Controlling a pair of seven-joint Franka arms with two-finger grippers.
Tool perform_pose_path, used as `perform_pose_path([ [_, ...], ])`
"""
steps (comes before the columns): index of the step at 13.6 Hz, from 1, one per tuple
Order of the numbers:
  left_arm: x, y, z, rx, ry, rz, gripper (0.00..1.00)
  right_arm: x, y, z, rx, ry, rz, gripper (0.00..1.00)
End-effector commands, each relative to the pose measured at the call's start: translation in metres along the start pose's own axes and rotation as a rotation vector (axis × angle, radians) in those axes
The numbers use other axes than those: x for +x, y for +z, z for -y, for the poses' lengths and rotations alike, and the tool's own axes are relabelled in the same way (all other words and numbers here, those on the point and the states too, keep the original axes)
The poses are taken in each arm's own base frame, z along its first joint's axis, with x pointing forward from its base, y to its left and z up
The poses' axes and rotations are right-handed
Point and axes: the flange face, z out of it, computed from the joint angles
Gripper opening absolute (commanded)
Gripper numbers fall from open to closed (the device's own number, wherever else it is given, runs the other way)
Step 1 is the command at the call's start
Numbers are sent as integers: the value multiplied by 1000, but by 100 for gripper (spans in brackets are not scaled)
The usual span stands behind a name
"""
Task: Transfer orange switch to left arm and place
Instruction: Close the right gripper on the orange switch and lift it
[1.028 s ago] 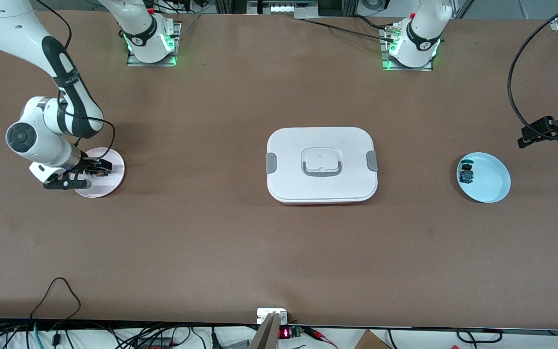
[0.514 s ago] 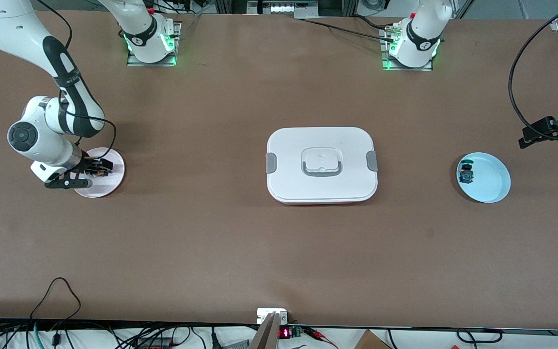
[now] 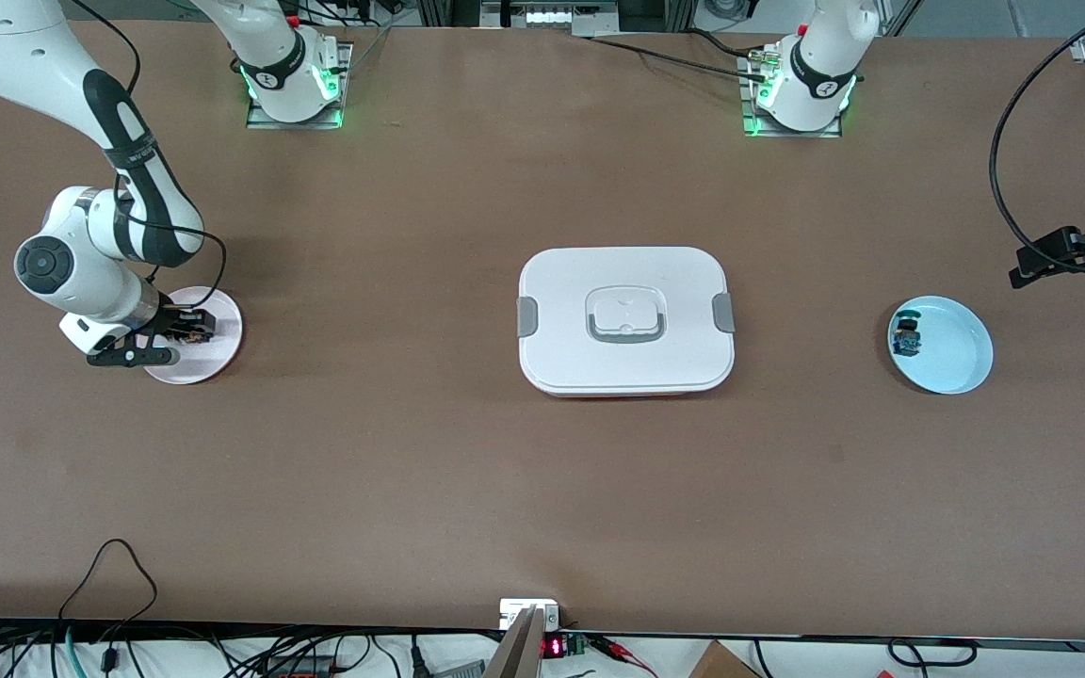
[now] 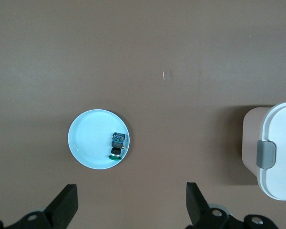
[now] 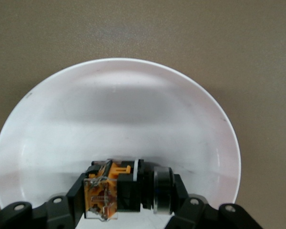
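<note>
The orange switch (image 5: 126,191) sits between the fingers of my right gripper (image 5: 128,193), which is shut on it just above the floor of a pale plate (image 5: 114,109). In the front view the right gripper (image 3: 189,328) is low over that plate (image 3: 220,356) at the right arm's end of the table. The white box (image 3: 625,320) stands at the table's middle. My left gripper (image 3: 1021,264) is open and empty, up over the table at the left arm's end. Its wrist view shows the left gripper (image 4: 128,210) and the box's edge (image 4: 276,152).
A light blue plate (image 3: 955,363) lies at the left arm's end and holds a small blue-and-green part (image 3: 906,336). The plate (image 4: 88,143) and the part (image 4: 117,144) also show in the left wrist view. Black cables hang near the left gripper.
My right gripper has shifted very slightly over the pale plate with the switch between its fingers. The left arm has not moved.
</note>
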Motion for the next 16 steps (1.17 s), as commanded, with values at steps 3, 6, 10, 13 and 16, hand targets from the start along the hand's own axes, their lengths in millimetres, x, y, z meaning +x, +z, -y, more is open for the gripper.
perform_pose_path([
  [3, 3, -5, 4, 25, 9, 5, 100, -1, -16, 5, -4, -27, 1, 12],
  [6, 3, -5, 4, 25, 9, 5, 100, 0, -39, 6, -4, -28, 27, 11],
  [10, 3, -6, 4, 20, 6, 3, 100, 21, -94, 25, -3, -58, 110, 10],
  [13, 4, -12, 1, 12, 10, -11, 100, 31, -135, 40, -7, -85, 150, 10],
  [16, 5, -37, -2, 15, 9, -63, 100, 45, -191, 72, 36, -112, 167, 9],
])
